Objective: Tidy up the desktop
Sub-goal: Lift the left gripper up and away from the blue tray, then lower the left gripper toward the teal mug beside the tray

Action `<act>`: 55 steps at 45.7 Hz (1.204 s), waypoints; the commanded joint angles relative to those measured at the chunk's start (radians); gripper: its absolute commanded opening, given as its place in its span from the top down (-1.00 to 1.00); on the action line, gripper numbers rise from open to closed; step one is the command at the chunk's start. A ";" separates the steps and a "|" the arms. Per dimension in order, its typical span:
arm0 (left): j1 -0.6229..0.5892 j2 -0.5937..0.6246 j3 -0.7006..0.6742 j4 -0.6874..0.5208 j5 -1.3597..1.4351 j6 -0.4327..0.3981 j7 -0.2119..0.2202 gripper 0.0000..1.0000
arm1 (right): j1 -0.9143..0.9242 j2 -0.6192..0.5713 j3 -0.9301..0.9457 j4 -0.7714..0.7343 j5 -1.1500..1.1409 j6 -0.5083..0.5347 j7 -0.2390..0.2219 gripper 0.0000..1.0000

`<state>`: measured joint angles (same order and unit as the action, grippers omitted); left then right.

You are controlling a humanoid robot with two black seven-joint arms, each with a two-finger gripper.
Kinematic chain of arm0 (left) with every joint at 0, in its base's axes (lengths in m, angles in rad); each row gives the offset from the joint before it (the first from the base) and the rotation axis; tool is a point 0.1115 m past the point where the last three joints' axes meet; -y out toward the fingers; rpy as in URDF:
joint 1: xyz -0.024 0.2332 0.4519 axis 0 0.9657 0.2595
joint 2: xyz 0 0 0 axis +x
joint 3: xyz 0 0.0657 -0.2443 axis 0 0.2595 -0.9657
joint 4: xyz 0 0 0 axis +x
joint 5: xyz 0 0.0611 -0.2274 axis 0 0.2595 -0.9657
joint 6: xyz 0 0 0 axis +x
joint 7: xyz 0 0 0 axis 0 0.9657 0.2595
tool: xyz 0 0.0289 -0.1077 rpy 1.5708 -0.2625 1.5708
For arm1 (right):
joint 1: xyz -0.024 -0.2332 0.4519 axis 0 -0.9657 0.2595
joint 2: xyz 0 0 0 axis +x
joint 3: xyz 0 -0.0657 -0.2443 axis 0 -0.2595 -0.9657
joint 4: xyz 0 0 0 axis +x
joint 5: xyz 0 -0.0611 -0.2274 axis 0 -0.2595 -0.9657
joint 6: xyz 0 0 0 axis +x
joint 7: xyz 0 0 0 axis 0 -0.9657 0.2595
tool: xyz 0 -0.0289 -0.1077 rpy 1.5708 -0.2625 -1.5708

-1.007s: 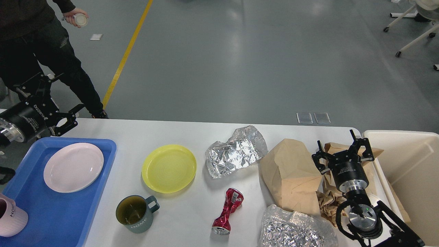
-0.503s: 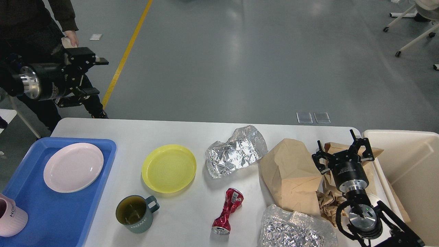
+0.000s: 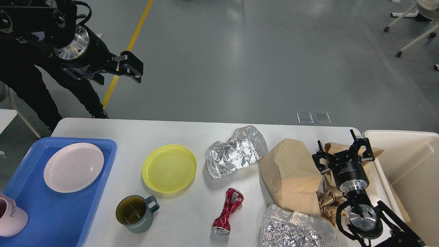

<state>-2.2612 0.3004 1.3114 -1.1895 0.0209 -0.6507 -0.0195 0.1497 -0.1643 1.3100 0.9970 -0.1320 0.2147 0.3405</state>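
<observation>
The white desktop (image 3: 192,132) fills the lower view. On it lie a yellow plate (image 3: 169,168), a green mug (image 3: 134,213), a crushed red can (image 3: 227,211), crumpled foil (image 3: 236,151), a second foil wad (image 3: 295,228), a brown paper bag (image 3: 291,175) and crumpled brown paper (image 3: 327,200). My left gripper (image 3: 134,69) is open and empty, high above the floor beyond the desk's far left corner. My right gripper (image 3: 343,149) is open and empty, over the brown paper near the right edge.
A blue tray (image 3: 58,212) at the left holds a pink plate (image 3: 73,167) and a pink mug (image 3: 11,215). A cream bin (image 3: 408,164) stands past the right edge. A person in black (image 3: 31,89) stands behind the far left corner.
My left arm has risen from the tray's far corner and swung right, its gripper now high over the floor. The right arm has not moved. The person has shifted behind the left arm.
</observation>
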 commanded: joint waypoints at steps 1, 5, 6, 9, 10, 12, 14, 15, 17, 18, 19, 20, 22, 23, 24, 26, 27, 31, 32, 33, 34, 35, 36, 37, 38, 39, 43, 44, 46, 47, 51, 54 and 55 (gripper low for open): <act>-0.119 -0.079 0.015 -0.100 -0.009 -0.096 -0.007 -0.94 | -0.001 0.000 0.000 0.000 0.000 0.000 0.000 -1.00; -0.214 -0.154 0.045 -0.200 -0.073 -0.138 -0.025 -0.94 | 0.001 0.000 0.000 0.000 0.000 0.000 0.000 -1.00; -0.245 -0.173 0.055 -0.229 -0.097 -0.141 -0.031 -0.94 | -0.001 0.000 0.000 0.000 0.000 0.000 0.000 -1.00; -0.343 -0.211 0.084 -0.320 -0.166 -0.141 -0.031 -0.94 | -0.001 0.000 0.000 0.000 0.000 0.000 0.000 -1.00; -0.369 -0.219 0.089 -0.346 -0.186 -0.141 -0.031 -0.94 | -0.001 0.000 0.000 0.000 0.000 0.000 0.000 -1.00; -0.411 -0.233 0.092 -0.390 -0.208 -0.142 -0.030 -0.94 | -0.001 0.000 0.000 0.000 0.000 0.000 0.000 -1.00; -0.446 -0.242 0.095 -0.429 -0.219 -0.145 -0.027 -0.94 | -0.001 0.000 0.000 0.000 0.000 0.000 0.000 -1.00; -0.466 -0.244 0.097 -0.449 -0.222 -0.145 -0.027 -0.94 | 0.001 0.000 0.000 0.000 0.000 0.000 0.000 -1.00; -0.504 -0.251 0.098 -0.488 -0.223 -0.145 -0.027 -0.93 | -0.001 0.000 0.000 0.000 0.000 0.000 0.000 -1.00; -0.521 -0.251 0.098 -0.508 -0.225 -0.145 -0.027 -0.93 | 0.001 0.000 0.000 0.000 0.000 0.000 0.000 -1.00; -0.534 -0.253 0.098 -0.525 -0.226 -0.147 -0.025 -0.93 | 0.001 0.000 0.000 0.000 0.000 0.000 0.000 -1.00; -0.541 -0.253 0.100 -0.538 -0.231 -0.147 -0.025 -0.93 | -0.001 0.000 0.000 0.000 0.000 0.000 0.000 -1.00; -0.543 -0.260 0.120 -0.550 -0.249 -0.150 -0.024 -0.92 | 0.001 0.000 0.000 0.000 0.000 0.000 0.000 -1.00; -0.541 -0.268 0.138 -0.553 -0.268 -0.155 -0.022 -0.92 | -0.001 0.000 0.000 0.000 0.000 0.000 0.000 -1.00; -0.540 -0.279 0.164 -0.553 -0.292 -0.164 -0.022 -0.93 | 0.001 0.000 0.000 0.000 0.000 0.000 0.000 -1.00; -0.531 -0.297 0.199 -0.550 -0.329 -0.170 -0.022 -0.93 | 0.001 0.000 0.000 0.000 0.000 0.000 0.000 -1.00; -0.520 -0.302 0.215 -0.547 -0.343 -0.170 -0.022 -0.93 | 0.001 0.000 0.000 0.000 0.000 0.000 0.000 -1.00; -0.471 -0.300 0.258 -0.527 -0.363 -0.172 -0.023 -0.93 | 0.001 0.000 0.000 0.000 0.000 0.000 0.000 -1.00; -0.465 -0.299 0.259 -0.526 -0.363 -0.176 -0.025 -0.93 | 0.001 0.000 0.000 0.000 0.000 0.000 0.000 -1.00; -0.459 -0.299 0.259 -0.526 -0.363 -0.179 -0.028 -0.93 | -0.001 0.000 0.000 0.000 0.000 0.000 0.000 -1.00; -0.456 -0.297 0.258 -0.526 -0.360 -0.184 -0.030 -0.94 | -0.001 0.000 0.000 0.000 0.000 0.000 0.000 -1.00; -0.454 -0.293 0.258 -0.526 -0.358 -0.191 -0.030 -0.94 | -0.001 0.000 0.000 0.000 0.000 0.000 0.000 -1.00; -0.448 -0.288 0.256 -0.524 -0.358 -0.199 -0.030 -0.94 | -0.001 0.000 0.000 0.000 0.000 0.000 0.000 -1.00; -0.439 -0.284 0.256 -0.519 -0.358 -0.208 -0.033 -0.94 | -0.001 0.000 0.000 0.000 0.000 0.000 0.000 -1.00; -0.426 -0.280 0.255 -0.515 -0.358 -0.214 -0.033 -0.94 | 0.001 0.000 0.000 0.000 0.000 0.000 0.000 -1.00; -0.414 -0.277 0.256 -0.507 -0.357 -0.215 -0.031 -0.94 | -0.001 0.000 0.000 0.000 0.000 0.000 0.000 -1.00; -0.373 -0.270 0.258 -0.458 -0.351 -0.213 -0.027 -0.94 | -0.001 0.000 0.000 0.000 0.000 0.000 0.000 -1.00; -0.364 -0.265 0.258 -0.447 -0.343 -0.213 -0.028 -0.94 | -0.001 0.000 0.000 0.000 0.000 0.000 0.000 -1.00; -0.345 -0.254 0.256 -0.434 -0.325 -0.215 -0.031 -0.94 | 0.001 0.000 0.000 0.000 0.000 0.000 0.000 -1.00; -0.334 -0.248 0.256 -0.427 -0.316 -0.219 -0.031 -0.94 | -0.001 0.000 0.000 0.000 0.000 0.000 0.000 -1.00; -0.293 -0.233 0.244 -0.410 -0.299 -0.225 -0.025 -0.94 | 0.001 0.000 0.000 0.000 0.000 0.000 0.000 -1.00; -0.247 -0.222 0.243 -0.409 -0.297 -0.211 -0.022 -0.93 | 0.001 0.000 0.000 0.000 0.000 0.000 0.000 -1.00; -0.209 -0.216 0.239 -0.409 -0.297 -0.201 -0.023 -0.92 | -0.001 0.000 0.000 0.000 0.000 0.000 0.000 -1.00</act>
<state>-2.5492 0.0675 1.5578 -1.6030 -0.2806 -0.8723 -0.0459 0.1493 -0.1642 1.3100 0.9970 -0.1319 0.2148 0.3405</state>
